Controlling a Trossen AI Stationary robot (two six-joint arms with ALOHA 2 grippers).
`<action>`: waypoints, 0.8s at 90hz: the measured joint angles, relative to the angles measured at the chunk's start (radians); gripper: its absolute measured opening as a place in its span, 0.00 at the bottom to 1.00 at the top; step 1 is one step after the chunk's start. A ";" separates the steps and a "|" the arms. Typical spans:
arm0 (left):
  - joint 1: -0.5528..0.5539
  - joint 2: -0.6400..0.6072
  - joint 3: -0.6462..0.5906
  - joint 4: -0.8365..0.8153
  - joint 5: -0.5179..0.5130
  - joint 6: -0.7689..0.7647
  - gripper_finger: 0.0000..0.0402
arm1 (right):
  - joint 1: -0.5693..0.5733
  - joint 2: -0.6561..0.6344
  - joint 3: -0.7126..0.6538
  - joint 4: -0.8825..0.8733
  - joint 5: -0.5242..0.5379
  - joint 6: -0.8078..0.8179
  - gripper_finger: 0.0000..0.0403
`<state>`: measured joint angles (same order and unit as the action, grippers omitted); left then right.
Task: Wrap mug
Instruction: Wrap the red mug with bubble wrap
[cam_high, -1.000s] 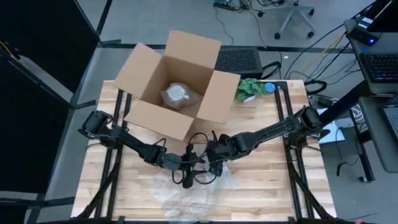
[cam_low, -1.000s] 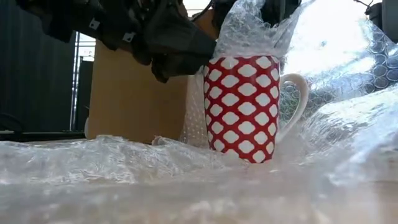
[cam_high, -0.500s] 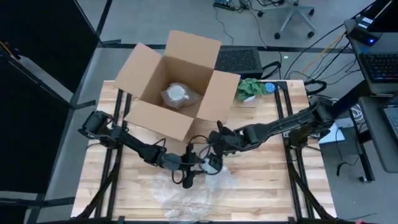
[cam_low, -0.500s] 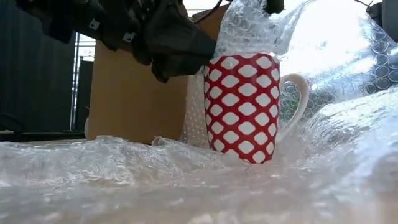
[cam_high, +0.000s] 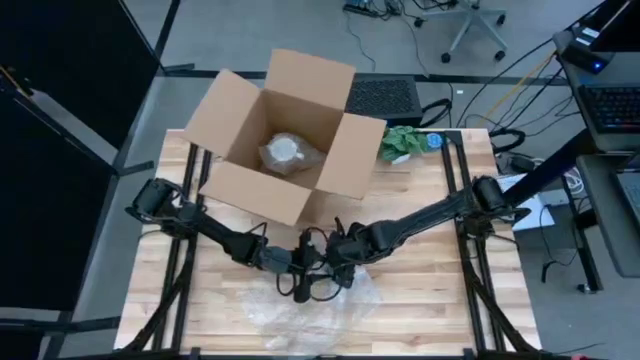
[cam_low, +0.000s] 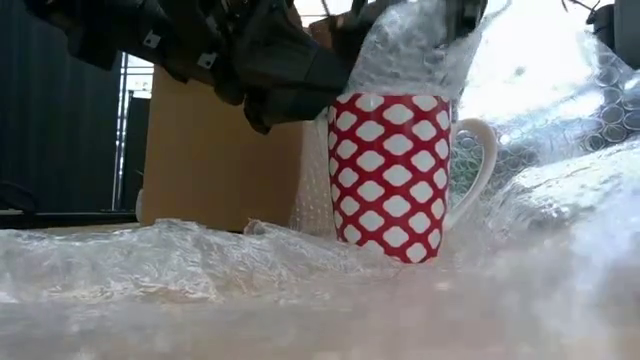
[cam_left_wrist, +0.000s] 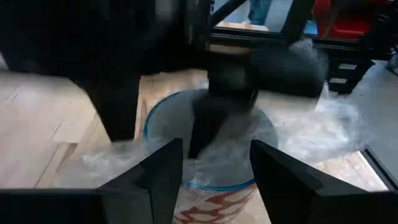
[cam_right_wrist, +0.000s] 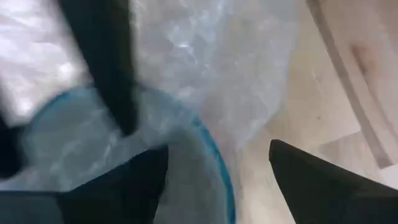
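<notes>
Wood-slat tabletop (cam_high: 430, 290), open cardboard box (cam_high: 283, 135) at the far side with one wrapped bundle already inside; office floor, cables and a chair beyond.

Mug (cam_low: 392, 175): red with white diamonds, upright near the tabletop's middle, just on the near side of the box. Long axis vertical, mouth up, handle out to one side in the low view. It stands on a spread sheet of bubble wrap (cam_low: 180, 265), and a flap of that wrap rises over the rim and drapes into the mouth.

Both arms meet at the mug's rim. Left pincer (cam_left_wrist: 214, 168) comes in slanted from the side at the rim, fingers spread apart and holding nothing, one to each side of the blue inner rim. Right pincer (cam_right_wrist: 217, 171) also sits over the rim, fingers parted, wrap and blue lip between them; whether it pinches the film, cannot tell for certain — reads as open.

Key relation: mug's rim lies at both pincers, axis at a steep angle to the left one's approach. Neither arm clearly nearer; right seems the one working the flap. Judgement: next move is a downward tuck of wrap into the mouth, left steadying.
</notes>
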<state>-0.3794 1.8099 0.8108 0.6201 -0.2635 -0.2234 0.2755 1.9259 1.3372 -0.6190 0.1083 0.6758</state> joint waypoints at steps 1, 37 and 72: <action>0.000 0.000 0.000 0.000 0.000 0.000 0.45 | -0.001 0.007 0.001 0.004 0.000 -0.001 0.66; 0.000 0.000 0.000 -0.002 -0.002 0.001 0.45 | -0.002 0.002 -0.005 0.007 -0.028 -0.004 0.66; 0.000 0.000 0.000 0.003 -0.003 0.001 0.45 | -0.015 -0.230 -0.006 -0.104 -0.022 -0.029 0.66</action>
<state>-0.3790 1.8099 0.8108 0.6227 -0.2661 -0.2226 0.2606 1.6962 1.3308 -0.7234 0.0858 0.6473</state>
